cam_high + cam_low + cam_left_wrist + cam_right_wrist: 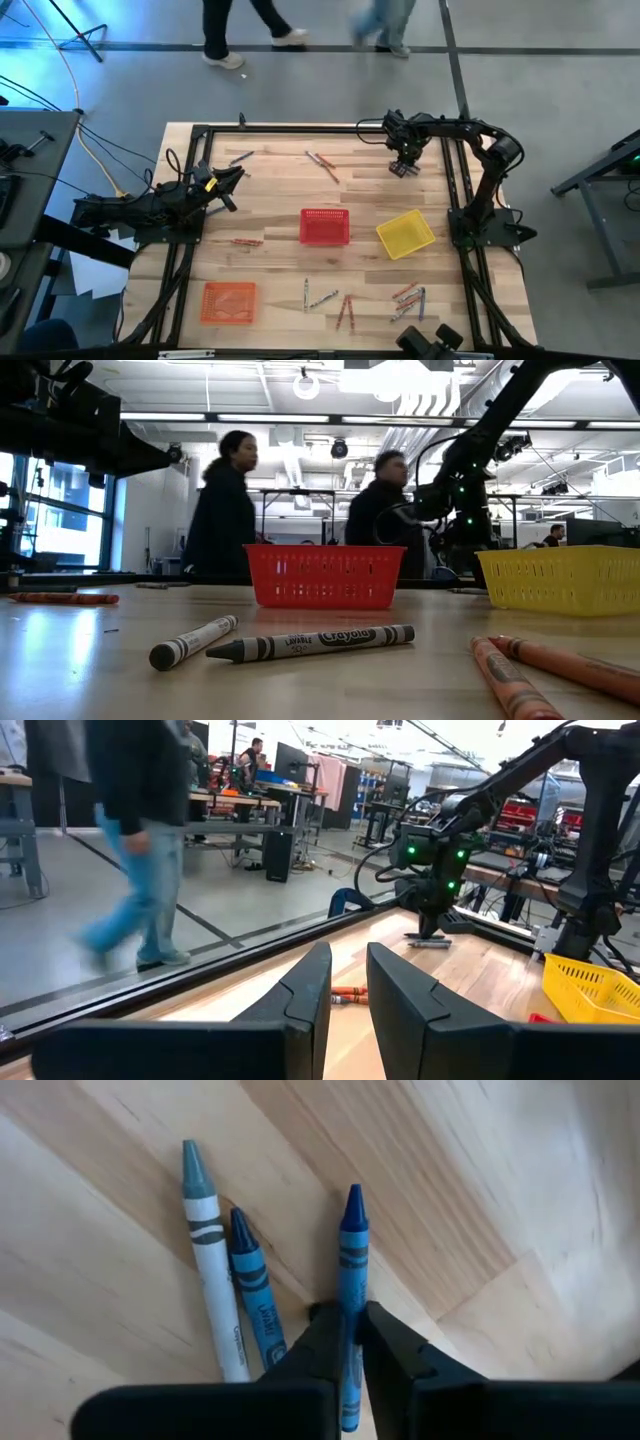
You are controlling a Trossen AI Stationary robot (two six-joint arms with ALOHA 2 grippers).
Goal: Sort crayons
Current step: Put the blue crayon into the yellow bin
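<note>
right wrist view puts us at the right gripper [349,1342], its two fingers pinched narrow on a blue crayon [351,1250] that lies on the wooden table [500,1180]. just beside that stick we see a second blue crayon [255,1295] and a grey-tipped white crayon [211,1255], both untouched and apart from the fingers.

taking the red basket [325,226] as our landmark, the right gripper [403,165] works beyond it, toward the far edge of the table and off to the side of the yellow basket [406,234]. more crayons [323,165] lie on the far side of the red basket, and a larger scatter [410,298] lies on its near side. an orange basket [229,301] sits at the near corner, well apart. the left gripper [228,190] waits high, well to the other side of the red basket, its fingers [300,995] held narrowly apart on nothing.

we judge the step in hand to be the pick of this blue crayon, early in the sort, since most sticks lie loose. next we would need a straight lift clear of the two neighbours, then a carry to whichever basket takes blue; we cannot tell which.
</note>
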